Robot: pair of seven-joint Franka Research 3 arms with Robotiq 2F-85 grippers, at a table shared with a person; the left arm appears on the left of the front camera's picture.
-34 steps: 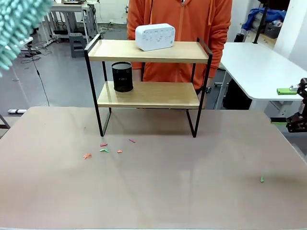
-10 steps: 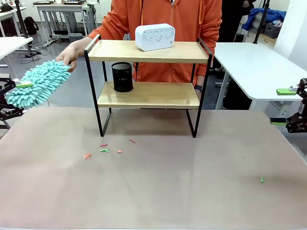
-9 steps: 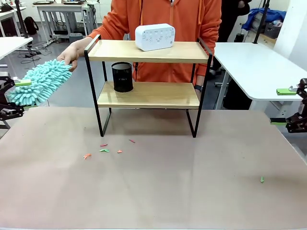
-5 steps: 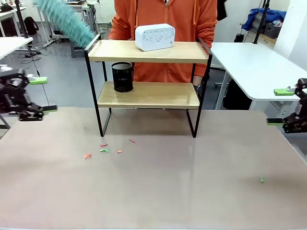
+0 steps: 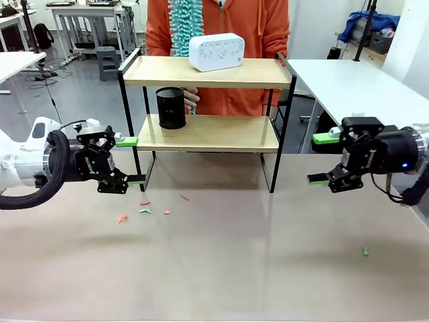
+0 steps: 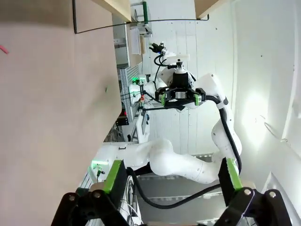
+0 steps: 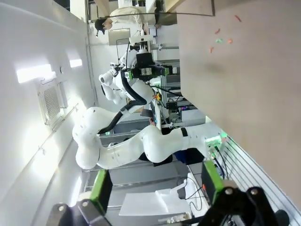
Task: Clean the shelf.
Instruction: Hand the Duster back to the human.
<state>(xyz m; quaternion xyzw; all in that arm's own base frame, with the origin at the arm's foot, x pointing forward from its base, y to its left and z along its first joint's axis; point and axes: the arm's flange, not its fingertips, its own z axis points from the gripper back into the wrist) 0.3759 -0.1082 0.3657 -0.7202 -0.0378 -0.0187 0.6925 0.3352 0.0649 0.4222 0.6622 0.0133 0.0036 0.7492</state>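
The shelf [image 5: 208,133] stands at the table's far middle, with light wood boards in a black frame. A white box-shaped device [image 5: 216,51] sits on its top board and a black mesh cup [image 5: 171,107] on the lower one. Behind it a person in orange holds a teal fluffy duster [image 5: 186,25] upright at chest height. My left gripper [image 5: 132,159] hangs open and empty beside the shelf's left front leg. My right gripper [image 5: 321,159] is open and empty just right of the shelf. Both wrist views look across the tabletop between open green-padded fingers [image 6: 113,175] [image 7: 211,181].
Small red, orange and green scraps [image 5: 144,206] lie on the tan tabletop [image 5: 221,268] in front of the shelf's left leg, also seen as scraps [image 7: 218,40] in the right wrist view. One green scrap [image 5: 366,251] lies at the right. A white table [image 5: 348,84] stands at the far right.
The person took the duster from my left gripper, which opened, and raised it to the chest. Both arms swung in from the table's sides towards the shelf.
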